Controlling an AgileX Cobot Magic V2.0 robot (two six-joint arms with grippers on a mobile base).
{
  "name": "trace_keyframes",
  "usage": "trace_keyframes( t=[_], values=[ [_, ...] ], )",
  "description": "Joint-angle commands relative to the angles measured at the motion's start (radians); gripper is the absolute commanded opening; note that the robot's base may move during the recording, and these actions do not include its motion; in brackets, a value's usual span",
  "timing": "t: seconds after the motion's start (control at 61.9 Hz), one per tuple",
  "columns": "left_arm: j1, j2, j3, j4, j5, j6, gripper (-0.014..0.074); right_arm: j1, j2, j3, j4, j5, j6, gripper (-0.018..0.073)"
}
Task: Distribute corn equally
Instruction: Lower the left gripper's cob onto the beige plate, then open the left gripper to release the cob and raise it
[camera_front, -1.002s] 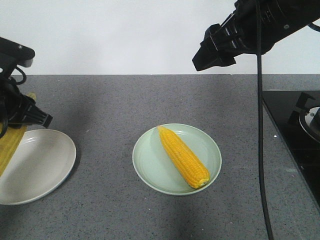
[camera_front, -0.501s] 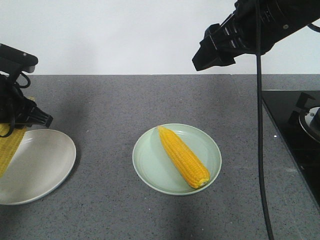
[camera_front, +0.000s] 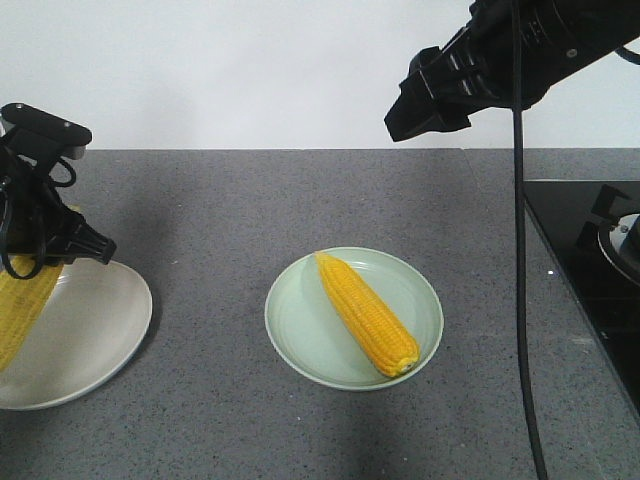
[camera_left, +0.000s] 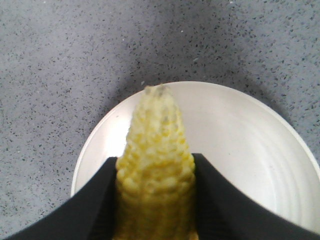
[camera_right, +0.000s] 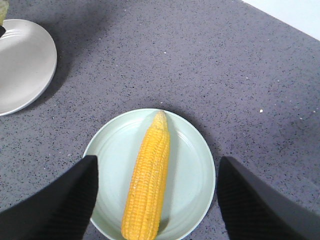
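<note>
One corn cob (camera_front: 366, 314) lies slantwise on the pale green plate (camera_front: 295, 325) in the middle of the counter; the right wrist view shows this cob (camera_right: 148, 173) on its plate (camera_right: 192, 172) too. A second corn cob (camera_front: 22, 305) hangs over the white plate (camera_front: 95, 335) at the left edge, with my left gripper (camera_front: 45, 262) shut on it. In the left wrist view that cob (camera_left: 156, 159) sits between the two black fingers (camera_left: 97, 200), its tip over the white plate (camera_left: 250, 150). My right gripper (camera_right: 156, 197) is open, high above the green plate, and holds nothing.
A black stove top (camera_front: 590, 250) with a burner grate fills the right side of the grey speckled counter (camera_front: 220, 200). A black cable (camera_front: 520, 250) hangs down from the right arm. A white wall runs behind the counter.
My left arm has shifted a little to the right with the cob, bringing it further over the white plate. The right arm and the green plate's cob have not moved.
</note>
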Motion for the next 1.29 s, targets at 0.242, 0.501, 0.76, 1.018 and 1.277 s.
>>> trace_keyframes(
  t=[0.242, 0.501, 0.76, 1.018, 1.277],
  values=[
    [-0.001, -0.028, -0.023, 0.004, -0.034, -0.014, 0.0262, -0.005, -0.038, -0.025, 0.01, 0.029, 0.003, 0.0473],
    [-0.001, -0.028, -0.023, 0.004, -0.019, -0.039, 0.0383, -0.005, -0.038, -0.025, 0.01, 0.029, 0.003, 0.0473],
    [-0.001, -0.028, -0.023, 0.004, 0.002, -0.039, 0.0383, -0.005, -0.038, -0.025, 0.01, 0.029, 0.003, 0.0473],
    [-0.001, -0.031, -0.023, -0.015, 0.037, -0.039, 0.0377, -0.005, -0.039, -0.025, 0.011, 0.029, 0.003, 0.0449],
    [-0.001, -0.103, -0.023, -0.134, 0.036, 0.004, 0.0288, -0.005, -0.104, -0.025, 0.03, 0.016, -0.04, 0.0214]
  ],
)
